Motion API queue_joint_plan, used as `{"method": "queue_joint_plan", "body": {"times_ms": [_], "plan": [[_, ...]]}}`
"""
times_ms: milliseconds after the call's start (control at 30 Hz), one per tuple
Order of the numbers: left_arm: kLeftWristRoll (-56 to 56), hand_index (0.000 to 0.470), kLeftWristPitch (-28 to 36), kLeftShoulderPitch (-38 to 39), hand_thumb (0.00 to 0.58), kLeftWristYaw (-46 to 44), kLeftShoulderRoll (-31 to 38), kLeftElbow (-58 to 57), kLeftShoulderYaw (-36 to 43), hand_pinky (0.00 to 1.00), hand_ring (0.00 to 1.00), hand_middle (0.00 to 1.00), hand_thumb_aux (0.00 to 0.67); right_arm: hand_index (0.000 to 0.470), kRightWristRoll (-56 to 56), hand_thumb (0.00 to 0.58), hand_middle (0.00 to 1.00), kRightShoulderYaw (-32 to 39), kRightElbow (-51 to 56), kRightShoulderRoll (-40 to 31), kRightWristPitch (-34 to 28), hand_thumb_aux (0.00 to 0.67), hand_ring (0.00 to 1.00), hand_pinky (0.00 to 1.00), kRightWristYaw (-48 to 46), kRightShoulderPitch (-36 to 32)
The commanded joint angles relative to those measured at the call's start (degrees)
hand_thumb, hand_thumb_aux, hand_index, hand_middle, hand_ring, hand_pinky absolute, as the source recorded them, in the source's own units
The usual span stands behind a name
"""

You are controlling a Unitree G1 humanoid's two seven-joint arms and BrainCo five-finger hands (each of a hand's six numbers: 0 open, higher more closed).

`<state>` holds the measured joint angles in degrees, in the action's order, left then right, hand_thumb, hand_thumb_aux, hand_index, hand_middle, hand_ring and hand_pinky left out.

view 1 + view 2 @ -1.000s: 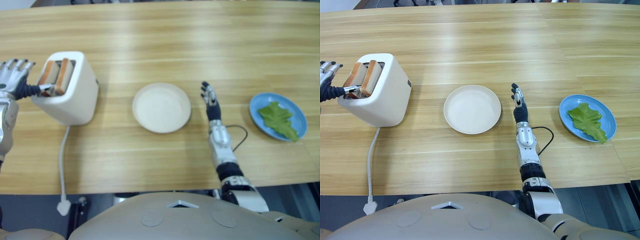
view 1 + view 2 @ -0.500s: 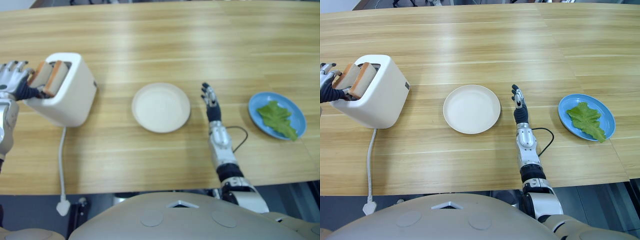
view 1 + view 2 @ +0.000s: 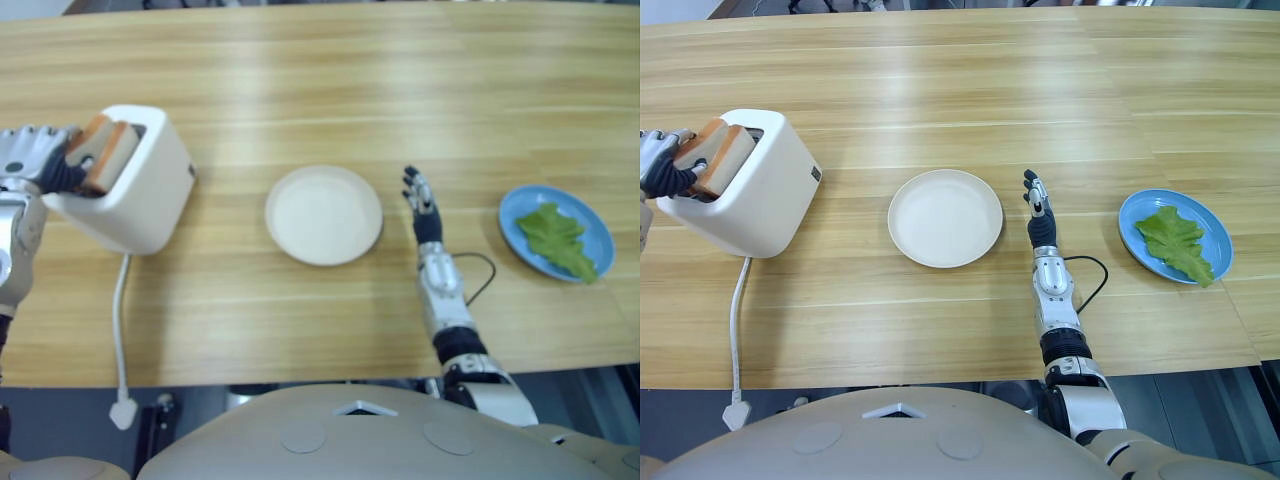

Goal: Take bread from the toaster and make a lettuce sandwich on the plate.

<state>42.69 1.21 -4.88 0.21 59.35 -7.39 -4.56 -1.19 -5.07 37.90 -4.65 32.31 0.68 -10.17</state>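
A white toaster (image 3: 140, 190) stands tilted at the table's left, with two brown bread slices (image 3: 105, 152) sticking out of its top. My left hand (image 3: 30, 158) is at the toaster's left side, its fingers curled around the outer slice (image 3: 702, 150). The empty cream plate (image 3: 323, 215) lies in the middle of the table. My right hand (image 3: 422, 200) hovers open above the wood just right of that plate. A green lettuce leaf (image 3: 556, 238) lies on a blue plate (image 3: 513, 207) at the far right.
The toaster's white cord (image 3: 120, 320) runs down to the near table edge, where its plug (image 3: 122, 412) hangs over. A thin black cable (image 3: 480, 275) loops beside my right forearm. Bare wood stretches across the far half of the table.
My left hand has closed in on the outer bread slice. The toaster has tipped and shifted a little to the left. The right arm has kept still.
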Motion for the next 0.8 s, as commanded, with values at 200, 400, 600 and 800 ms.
{"method": "queue_joint_plan", "body": {"times_ms": [200,400,600,800], "plan": [[-21.8,0.460,-7.3,-2.7,0.580,-2.5,-7.0,2.7,-12.9,1.00,1.00,1.00,0.670,0.000,0.8,0.000,0.00,-0.7,1.4,0.2,-0.9,0.000,0.00,0.00,0.5,0.2],[-41.8,0.460,-9.2,-8.3,0.580,-5.9,-12.4,4.2,-25.7,1.00,1.00,1.00,0.670,0.000,0.9,0.000,0.00,-0.8,1.8,0.4,-1.0,0.000,0.00,0.00,0.7,0.1],[-51.7,0.460,-8.9,-10.1,0.580,-8.7,-15.5,13.2,-28.3,1.00,1.00,1.00,0.670,0.000,0.9,0.000,0.00,-0.8,2.4,0.5,-1.1,0.000,0.00,0.00,0.9,0.0],[-59.1,0.460,0.0,-9.4,0.580,-12.7,-24.3,25.0,-16.1,1.00,1.00,1.00,0.670,0.000,0.8,0.000,0.00,-0.8,2.9,0.7,-1.2,0.000,0.00,0.00,1.2,-0.4]]}}
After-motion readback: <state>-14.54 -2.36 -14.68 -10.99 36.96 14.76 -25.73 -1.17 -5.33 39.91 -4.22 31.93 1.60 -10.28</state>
